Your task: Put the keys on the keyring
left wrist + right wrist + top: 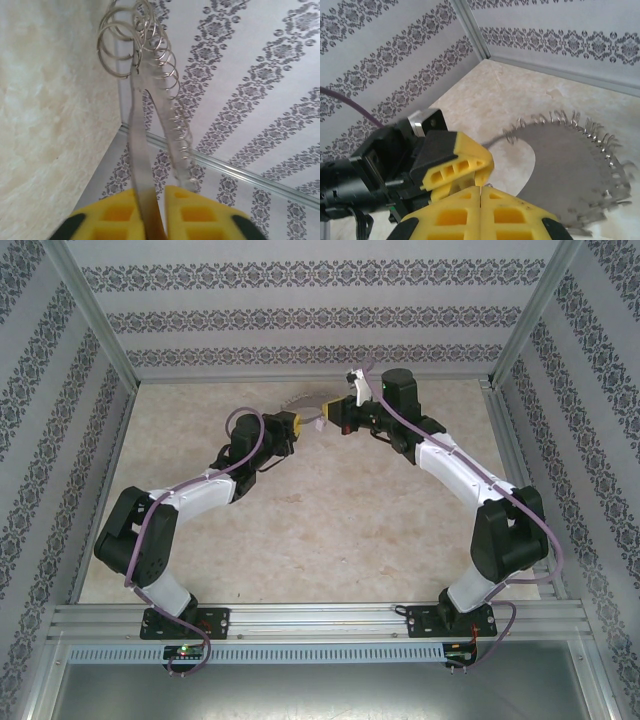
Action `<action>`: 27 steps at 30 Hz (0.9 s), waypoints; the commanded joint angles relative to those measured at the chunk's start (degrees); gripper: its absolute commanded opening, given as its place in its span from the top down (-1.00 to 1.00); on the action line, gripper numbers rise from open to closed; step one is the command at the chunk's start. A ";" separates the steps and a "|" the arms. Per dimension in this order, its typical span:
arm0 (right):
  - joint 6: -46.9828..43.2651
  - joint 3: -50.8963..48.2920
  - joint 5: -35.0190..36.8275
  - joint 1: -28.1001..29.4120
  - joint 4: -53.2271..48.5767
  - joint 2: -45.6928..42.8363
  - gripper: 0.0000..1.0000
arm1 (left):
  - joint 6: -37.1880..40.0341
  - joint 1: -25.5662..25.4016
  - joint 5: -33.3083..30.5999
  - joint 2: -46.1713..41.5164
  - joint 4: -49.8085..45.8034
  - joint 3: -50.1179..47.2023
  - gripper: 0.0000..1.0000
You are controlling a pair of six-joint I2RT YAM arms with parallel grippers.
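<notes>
The holding step is in hand. The keyring (136, 150) is edge-on in the left gripper (153, 205), with the yellow pads still closing on its thin grey band. It is carried up off the table (330, 540) at the far middle, where the two arms meet. Its rim is crowded with small silvery rings (167, 85), strung one after another like a chain.

From the right wrist the hoop is seen as a broad grey crescent just beyond the right gripper (480, 200), whose fingers are pressed flat together. Whether a key is pinched between them as well cannot be told, as anything that small would be swallowed by the pads.

By the look of it the ring is being passed from the right gripper to the left. The right gripper has to open and let go next. The key's eye has to be lined up with the thin curled end of the hoop, and that end is seen just beside the left gripper's yellow finger. The ring must be kept from twisting in the clamp while this is done.

Room is scarce. The two grippers are nearly touching, so a collision of fingers is the likeliest upset. The strung rings could snag or block the slide along the rim. A purple cable (355, 106) loops close by the left wrist, and the patterned walls (300, 315) are set close behind.
</notes>
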 commanded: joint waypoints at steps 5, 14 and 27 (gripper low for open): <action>1.38 -3.41 -1.24 1.01 5.33 -4.33 1.00 | 12.14 -0.36 -1.02 2.09 5.59 2.50 1.00; 4.24 -11.69 0.53 -0.81 6.85 -12.24 0.12 | 41.36 1.00 5.80 2.68 7.42 9.38 1.00; 10.76 -26.72 10.70 -8.38 7.45 -28.45 0.01 | 82.74 0.12 17.65 -3.37 5.78 15.00 1.00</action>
